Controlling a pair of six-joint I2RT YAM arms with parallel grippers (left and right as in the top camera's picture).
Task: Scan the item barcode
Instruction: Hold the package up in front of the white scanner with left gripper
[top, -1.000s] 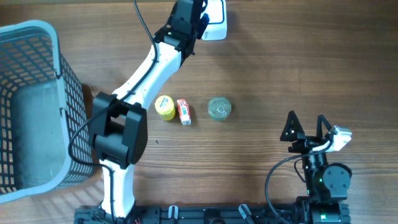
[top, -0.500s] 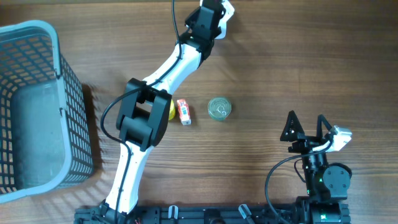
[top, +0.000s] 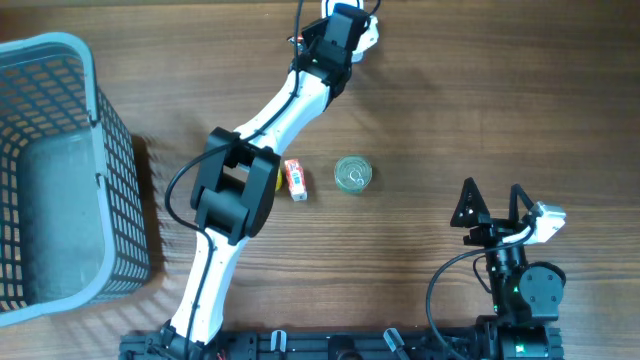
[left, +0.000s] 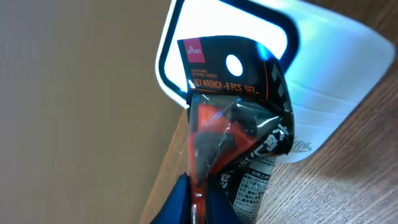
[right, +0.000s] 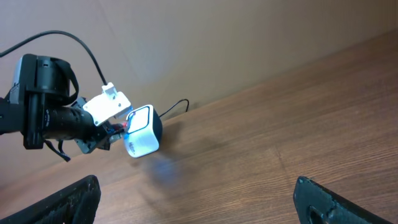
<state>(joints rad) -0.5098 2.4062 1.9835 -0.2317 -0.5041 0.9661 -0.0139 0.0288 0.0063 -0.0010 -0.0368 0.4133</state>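
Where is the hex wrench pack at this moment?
The hex wrench pack is held in the left end effector, directly in front of the white scanner, at the top middle of the overhead view.

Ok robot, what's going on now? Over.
Left jaws shut on black-and-orange plastic hex-wrench packet, facing white box scanner. Right jaws open, parked. Nothing between.

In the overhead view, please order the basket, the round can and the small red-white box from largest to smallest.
1. basket, by far the largest
2. round can
3. small red-white box, a little smaller than the can
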